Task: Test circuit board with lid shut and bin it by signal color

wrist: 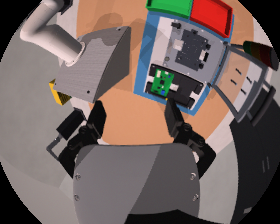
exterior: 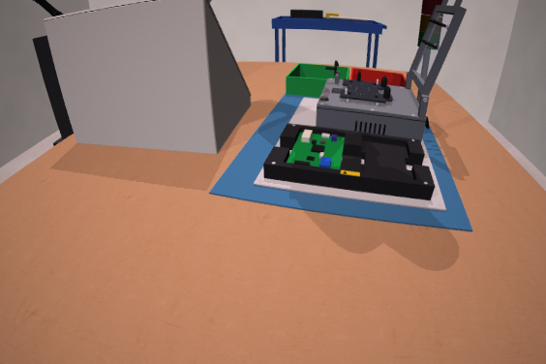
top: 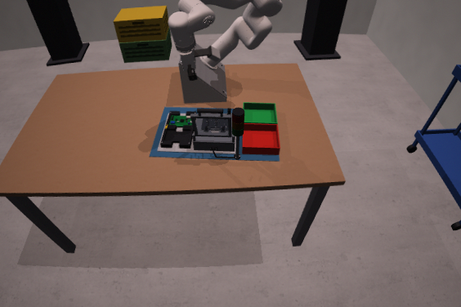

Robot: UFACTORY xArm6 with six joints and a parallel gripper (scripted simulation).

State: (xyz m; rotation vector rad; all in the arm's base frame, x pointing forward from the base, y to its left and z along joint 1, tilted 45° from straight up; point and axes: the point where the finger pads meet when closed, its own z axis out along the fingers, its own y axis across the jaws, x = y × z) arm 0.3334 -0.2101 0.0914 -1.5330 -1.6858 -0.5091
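The green board (top: 180, 121) (exterior: 317, 149) (wrist: 162, 84) lies face up in the pocket of the black tray (exterior: 310, 178) nearer the robot base, its white connectors toward the tester. The other pocket is empty. The grey tester (exterior: 339, 113) (wrist: 211, 65) holds no board, and its lid (exterior: 442, 50) stands open. The latch hook (exterior: 337, 73) stands on the edge opposite the hinge. The signal tower (top: 238, 122) (exterior: 431, 23) looks unlit. My gripper (top: 192, 74) (wrist: 134, 106) is open and empty, high up and well away from the tray.
The green bin (top: 260, 116) (exterior: 305, 85) (wrist: 170, 4) and red bin (top: 261, 140) (wrist: 211, 15) stand upright beyond the tester, on the blue mat (top: 261, 157). The slanted robot base (top: 204, 88) (exterior: 140, 75) (wrist: 98, 65) stands beside the mat. The raised lid and tower rise highest around the tester.
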